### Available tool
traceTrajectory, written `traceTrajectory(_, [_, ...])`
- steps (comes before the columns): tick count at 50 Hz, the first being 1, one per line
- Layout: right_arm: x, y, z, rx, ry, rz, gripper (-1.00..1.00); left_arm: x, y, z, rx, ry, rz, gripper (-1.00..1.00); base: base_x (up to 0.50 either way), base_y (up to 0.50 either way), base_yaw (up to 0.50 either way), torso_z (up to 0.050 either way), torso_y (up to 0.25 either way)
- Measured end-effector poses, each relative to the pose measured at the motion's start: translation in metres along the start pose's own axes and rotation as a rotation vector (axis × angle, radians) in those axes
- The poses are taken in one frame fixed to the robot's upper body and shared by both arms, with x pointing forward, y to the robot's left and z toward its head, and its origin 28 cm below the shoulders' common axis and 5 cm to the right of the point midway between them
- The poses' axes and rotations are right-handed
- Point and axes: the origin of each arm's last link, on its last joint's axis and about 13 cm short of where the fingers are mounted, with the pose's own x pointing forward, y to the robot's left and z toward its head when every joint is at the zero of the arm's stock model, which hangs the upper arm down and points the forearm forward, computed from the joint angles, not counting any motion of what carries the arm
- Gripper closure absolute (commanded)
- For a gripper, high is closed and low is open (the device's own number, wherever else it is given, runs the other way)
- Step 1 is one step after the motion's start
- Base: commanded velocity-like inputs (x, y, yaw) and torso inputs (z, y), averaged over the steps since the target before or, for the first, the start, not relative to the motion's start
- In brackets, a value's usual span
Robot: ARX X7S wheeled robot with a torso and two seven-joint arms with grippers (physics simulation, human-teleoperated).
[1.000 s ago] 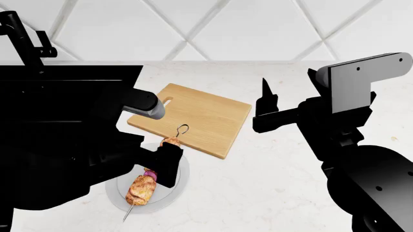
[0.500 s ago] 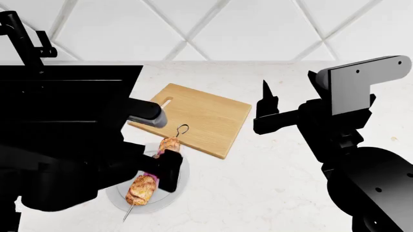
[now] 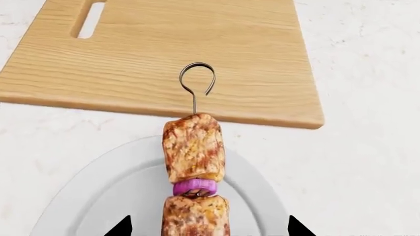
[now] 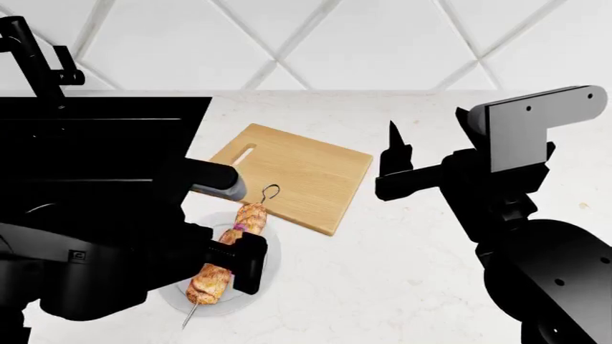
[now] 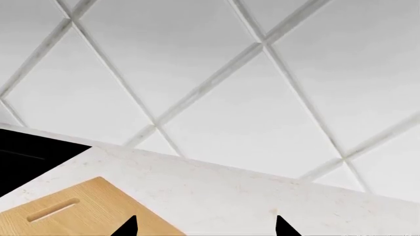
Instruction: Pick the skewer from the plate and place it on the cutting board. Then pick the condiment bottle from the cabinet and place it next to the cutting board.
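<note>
On plate [image 4: 269, 266]: skewer [image 3: 193, 147], long axis toward cutting board [image 3: 196, 54], looped end overhanging board's near edge. Left gripper [image 3: 208, 227] fingers spread, straddling skewer. Right gripper [image 5: 204, 225] aloft, fingers apart, empty.

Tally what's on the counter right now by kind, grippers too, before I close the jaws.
Skewer: 1, lying on the plate
Plate: 1
Cutting board: 1
Grippers: 2, left gripper straddling the skewer with jaws open, right gripper raised over the counter
Total: 5
</note>
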Motion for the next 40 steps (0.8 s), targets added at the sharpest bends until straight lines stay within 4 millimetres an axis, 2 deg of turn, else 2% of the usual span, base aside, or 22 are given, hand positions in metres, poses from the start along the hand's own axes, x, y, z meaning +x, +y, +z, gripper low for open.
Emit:
traceTrajectory(27, [-0.0004,-0.0002,-0.0019,0.003,0.005,-0.003,-1.0,0.0046,0.0016,-0.0075,-0.02,0.029,0.004,-1.0,0.0,0.0,0.0,0.0,0.0])
traceTrajectory(28, [-0.0003,-0.0002,-0.0019,0.003,0.005,-0.003,-1.0,0.0047,0.0016,-0.0076,-0.021,0.029,0.003,1.0,0.0,0.0,0.0,0.0,0.0])
traceTrajectory(40, [0.0,-0.0002,-0.0024,0.003,0.006,-0.003,-1.0,0.005,0.0025,-0.0081,-0.023,0.031,0.013,1.0,0.0,0.0,0.0,0.0,0.0])
